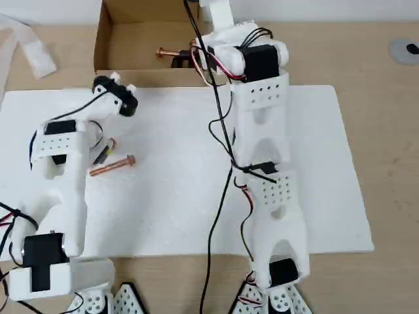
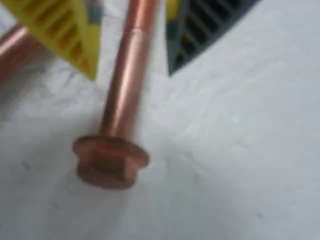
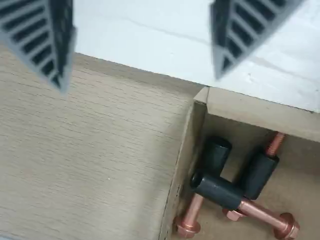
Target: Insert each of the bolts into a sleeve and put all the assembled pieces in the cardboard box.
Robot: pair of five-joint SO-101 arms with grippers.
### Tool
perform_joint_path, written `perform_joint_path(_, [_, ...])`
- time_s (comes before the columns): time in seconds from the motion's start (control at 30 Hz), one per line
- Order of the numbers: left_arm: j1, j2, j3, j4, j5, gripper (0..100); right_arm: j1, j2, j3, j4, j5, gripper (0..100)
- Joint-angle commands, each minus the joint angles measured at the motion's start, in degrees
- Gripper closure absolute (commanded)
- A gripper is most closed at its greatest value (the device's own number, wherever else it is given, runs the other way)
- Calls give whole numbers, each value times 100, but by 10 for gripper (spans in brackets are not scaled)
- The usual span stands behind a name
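The bolt [image 1: 112, 165] lies on the white foam sheet [image 1: 183, 196], left of centre in the high view. It is copper, with a smooth shank and a flanged hex head. Its shank runs between the left gripper [image 2: 131, 74]'s yellow and dark fingers [image 2: 65, 30], which are spread and clear of it; its far end is cut off. A second copper piece [image 2: 12, 47] is blurred. The right gripper [image 3: 140, 81] hangs released beside the box [image 1: 105, 39] at top centre, where three sleeved bolts [image 3: 220, 190] lie crossed, partly cut off.
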Motion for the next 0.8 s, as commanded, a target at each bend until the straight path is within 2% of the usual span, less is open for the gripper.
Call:
perform_joint_path(0.0, [-18,-13,229,-448,-18,900,57,-462,-277,9,-70,774])
perform_joint_path(0.23, [141,-13,712,-1055,-9,900,48,-462,-277,9,-70,774])
perform_joint_path(0.4, [545,-4,818,-1099,193,900,48,-470,-277,9,-62,774])
perform_joint_path(0.6, [536,567,642,-1222,360,900,66,-479,-277,97,-35,774])
perform_joint_path(0.7, [519,831,369,-1020,369,908,66,-479,-277,202,-44,774])
perform_joint_path(0.77, [519,919,97,-721,369,958,66,-479,-277,202,-53,774])
